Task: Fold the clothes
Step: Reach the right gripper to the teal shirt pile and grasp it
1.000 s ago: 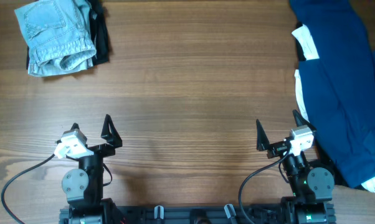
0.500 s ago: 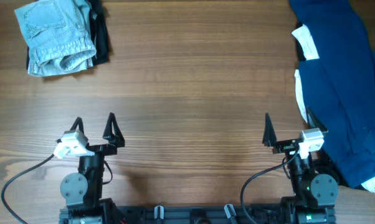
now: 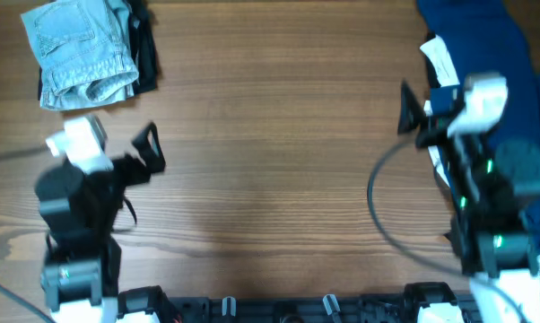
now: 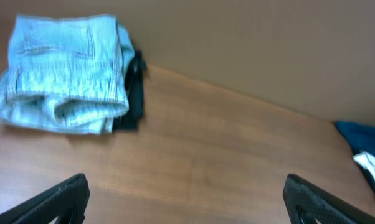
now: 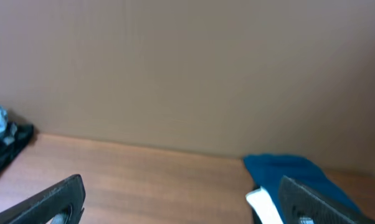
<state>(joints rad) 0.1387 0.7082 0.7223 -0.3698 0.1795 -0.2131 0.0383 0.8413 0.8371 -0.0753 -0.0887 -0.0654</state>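
At the far left corner of the tabletop (image 3: pixel 270 135) a light denim piece (image 3: pixel 77 49) sits well apart from the left gripper (image 4: pixel 187 208), spread wide and empty on an arm held high over the near left edge. Along the right edge lies the crumpled dark blue garment (image 3: pixel 512 81), the right gripper (image 5: pixel 184 202) equally spread above its inner border; descending there, it may pinch the white garment (image 3: pixel 440 63) beside it instead, dragging both.

Dark blue garment (image 3: pixel 512 40): cut by top and right edges overhead, partly hidden behind right arm (image 3: pixel 494 170). Black cloth (image 3: pixel 146 54): mostly buried under denim piece (image 3: pixel 77 49). White garment (image 3: pixel 439 61): only slivers showing. Blurred overhead: left arm (image 3: pixel 77 193), right arm.
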